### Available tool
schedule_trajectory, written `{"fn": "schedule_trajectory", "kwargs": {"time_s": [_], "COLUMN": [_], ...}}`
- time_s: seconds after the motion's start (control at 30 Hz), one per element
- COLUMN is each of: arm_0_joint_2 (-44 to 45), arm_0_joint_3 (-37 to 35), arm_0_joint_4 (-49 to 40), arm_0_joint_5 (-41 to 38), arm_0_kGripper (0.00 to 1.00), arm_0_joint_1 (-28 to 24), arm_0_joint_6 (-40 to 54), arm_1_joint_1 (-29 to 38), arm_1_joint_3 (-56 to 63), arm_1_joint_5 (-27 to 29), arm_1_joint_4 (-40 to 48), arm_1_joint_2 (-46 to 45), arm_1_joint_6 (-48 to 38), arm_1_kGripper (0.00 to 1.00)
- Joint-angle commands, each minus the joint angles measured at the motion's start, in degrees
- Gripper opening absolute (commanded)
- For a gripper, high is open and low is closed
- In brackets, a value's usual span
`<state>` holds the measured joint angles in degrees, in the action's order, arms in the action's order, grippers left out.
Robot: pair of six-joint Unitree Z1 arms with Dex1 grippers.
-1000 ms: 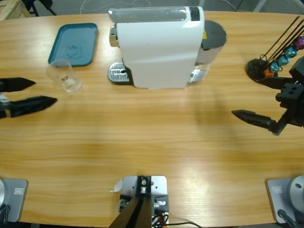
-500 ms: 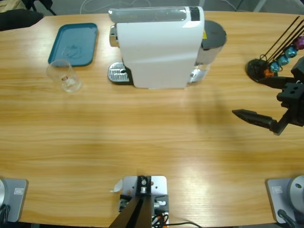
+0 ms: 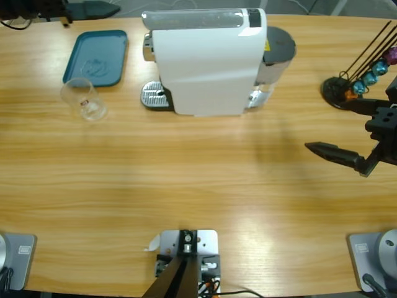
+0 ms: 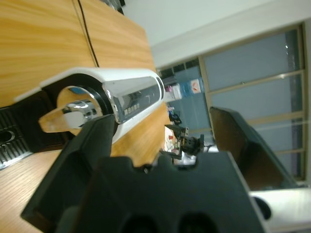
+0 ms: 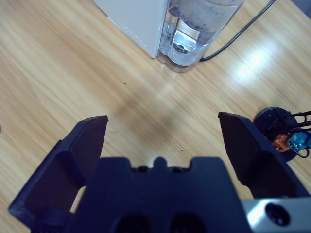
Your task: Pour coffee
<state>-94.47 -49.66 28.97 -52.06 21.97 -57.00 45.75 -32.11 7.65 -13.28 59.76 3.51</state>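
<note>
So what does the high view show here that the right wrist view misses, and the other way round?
Only the high view shows the empty glass, the teal tray and the drip grate. Only the right wrist view shows the clear water tank close up, with its black cable. Both show the white coffee machine, the capsule stand and the open right gripper.

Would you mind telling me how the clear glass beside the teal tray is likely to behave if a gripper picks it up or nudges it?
The glass looks thin-walled and transparent, so probably fragile and light. Its smooth surface may slip between hard jaws. It looks empty and stands upright on bare wood just off the teal tray, so a nudge near the rim would likely tip it, and it might then roll.
</note>
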Motion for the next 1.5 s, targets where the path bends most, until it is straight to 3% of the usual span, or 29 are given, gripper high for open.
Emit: {"fn": "schedule_trajectory", "kwargs": {"time_s": [0.03,0.4,0.57,0.63,0.7,0.93,1.03,1.07,1.5], "arm_0_joint_2": [-6.2,-10.1,-10.5,-10.6,-10.7,-11.5,-11.3,-11.3,-7.1], "arm_0_joint_3": [1.0,0.8,0.2,0.1,0.0,-0.5,-0.9,-1.0,-0.2], "arm_0_joint_4": [4.2,7.2,7.9,7.9,7.9,8.1,8.9,9.1,10.3], "arm_0_joint_5": [-2.5,-2.6,-2.6,-2.6,-2.5,-2.5,-2.6,-2.6,-3.0], "arm_0_kGripper": [0.844,0.844,0.642,0.626,0.503,0.477,0.03,0.0,0.0], "arm_0_joint_1": [1.5,2.2,2.6,2.8,3.1,3.8,3.8,3.8,3.1], "arm_0_joint_6": [-1.3,-2.0,-2.2,-2.2,-2.2,-2.2,-2.2,-2.2,-1.4], "arm_1_joint_1": [0.5,0.5,0.5,0.5,0.5,0.5,0.5,0.5,0.5], "arm_1_joint_3": [1.1,1.1,1.1,1.1,1.1,1.1,1.1,1.1,1.1], "arm_1_joint_5": [0.7,0.8,0.8,0.8,0.8,0.8,0.8,0.8,0.7], "arm_1_joint_4": [-0.3,-0.3,-0.3,-0.3,-0.3,-0.3,-0.3,-0.3,-0.3], "arm_1_joint_2": [-1.5,-1.4,-1.4,-1.4,-1.4,-1.6,-1.6,-1.6,-1.8], "arm_1_joint_6": [-0.5,-0.5,-0.5,-0.5,-0.5,-0.5,-0.5,-0.5,-0.5], "arm_1_kGripper": [1.0,1.0,1.0,1.0,1.0,1.0,1.0,1.0,1.0]}}
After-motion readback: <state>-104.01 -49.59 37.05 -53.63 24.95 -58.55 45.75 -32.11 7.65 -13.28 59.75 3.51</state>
